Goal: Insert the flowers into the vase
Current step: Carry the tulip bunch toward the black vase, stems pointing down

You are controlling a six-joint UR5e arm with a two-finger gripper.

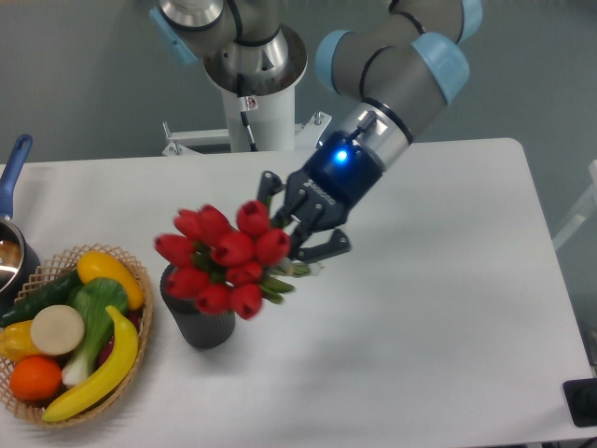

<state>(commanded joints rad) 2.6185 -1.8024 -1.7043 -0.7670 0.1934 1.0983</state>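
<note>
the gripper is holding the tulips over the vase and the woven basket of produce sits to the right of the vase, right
Not quite. In the camera view the woven basket sits to the left of the vase, at the table's left edge, not to its right. The rest holds: the gripper has its jaws shut on the stems of the red tulips, which hang in front of the vase's mouth in this view.
</note>
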